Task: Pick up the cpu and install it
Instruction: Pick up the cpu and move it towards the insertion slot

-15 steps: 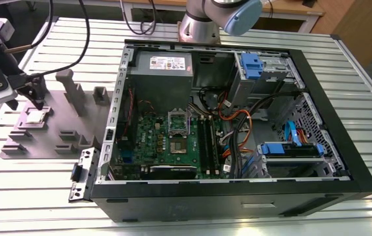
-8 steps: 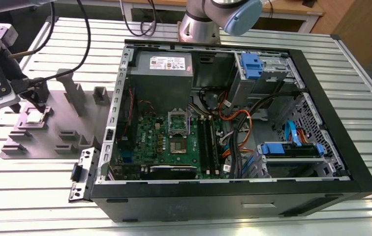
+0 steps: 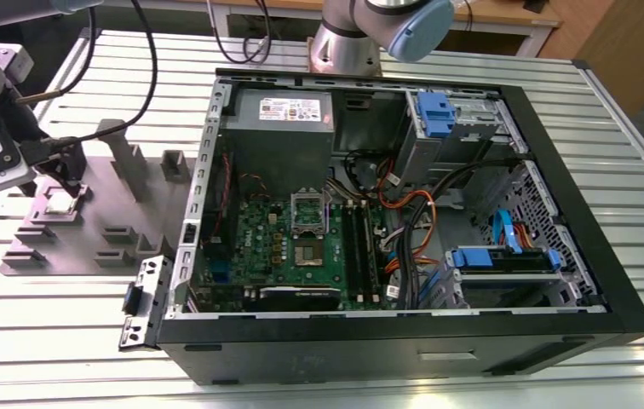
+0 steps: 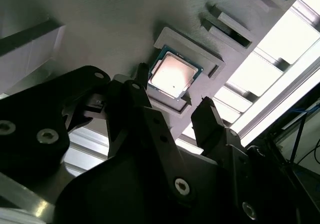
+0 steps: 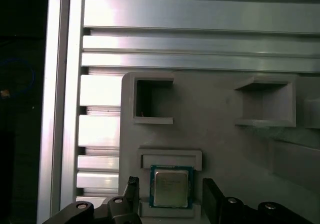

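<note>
One cpu (image 5: 171, 186) is what I am working on, and it lies flat, pale metal lid up, in a shallow square pocket of the grey fixture plate (image 5: 225, 134). I judge the pocket is there to keep the chip square and put, with its edges open to a pinch from two sides.

In the exterior view the plate sits on the slatted aluminium table (image 3: 72, 341), at about nine o'clock from the open computer case (image 3: 413, 349). The chip is well apart from the green motherboard (image 3: 299, 256) inside that case, where the silver socket frame (image 3: 308, 211) waits near the board's twelve o'clock edge.

The gripper (image 4: 172, 89) hangs right over the pocket. Its jaws are spread wider than the chip, and in both wrist views the two dark fingers (image 4: 145, 109) stand one on each side of it, straddling the pocket. They grasp nothing. I see a gap between each tip and the chip's edge, though I cannot tell whether the tips touch the plate itself.
</note>
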Controlling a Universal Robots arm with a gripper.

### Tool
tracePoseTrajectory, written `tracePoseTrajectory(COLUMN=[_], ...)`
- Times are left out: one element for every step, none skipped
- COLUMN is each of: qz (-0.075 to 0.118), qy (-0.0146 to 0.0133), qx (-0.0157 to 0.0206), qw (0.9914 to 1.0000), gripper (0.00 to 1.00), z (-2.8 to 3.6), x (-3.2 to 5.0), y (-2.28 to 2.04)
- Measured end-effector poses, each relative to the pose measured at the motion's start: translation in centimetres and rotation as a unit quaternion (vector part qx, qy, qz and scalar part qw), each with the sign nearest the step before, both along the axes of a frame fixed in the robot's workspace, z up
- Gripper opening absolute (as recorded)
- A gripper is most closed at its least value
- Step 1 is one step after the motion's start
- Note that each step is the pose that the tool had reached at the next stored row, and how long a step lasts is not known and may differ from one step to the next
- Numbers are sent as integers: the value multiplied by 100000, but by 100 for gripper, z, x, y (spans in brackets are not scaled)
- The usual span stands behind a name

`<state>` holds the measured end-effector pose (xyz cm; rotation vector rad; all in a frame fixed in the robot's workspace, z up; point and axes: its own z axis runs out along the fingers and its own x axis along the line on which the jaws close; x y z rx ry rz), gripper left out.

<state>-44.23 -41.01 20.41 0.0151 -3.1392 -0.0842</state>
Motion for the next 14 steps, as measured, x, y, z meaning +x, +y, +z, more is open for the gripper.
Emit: tracePoseTrajectory(qz=[-1, 0, 1, -1, 0, 1, 1, -1, -1, -7, -33, -49, -66, -78], qy=[0, -11, -24, -11, -2, -3, 4, 5, 7, 23, 44, 60, 78, 96], qx=[-3, 5, 12, 6, 0, -1, -3, -1, 0, 2, -3, -1, -2, -1], qw=[100000, 100000, 100000, 100000, 100000, 100000, 100000, 100000, 100000, 100000, 100000, 100000, 100000, 100000], gripper=[62, 62, 68, 68, 68, 68, 68, 68, 68, 68, 68, 68, 68, 68], z=[-1, -6, -14, -23, -37, -53, -70, -88, -106, -124, -141, -159, -174, -189], x=[0, 0, 1, 0, 0, 0, 0, 0, 0, 0, 0, 0, -1, 0], y=[0, 0, 0, 0, 0, 0, 0, 0, 0, 0, 0, 0, 0, 0])
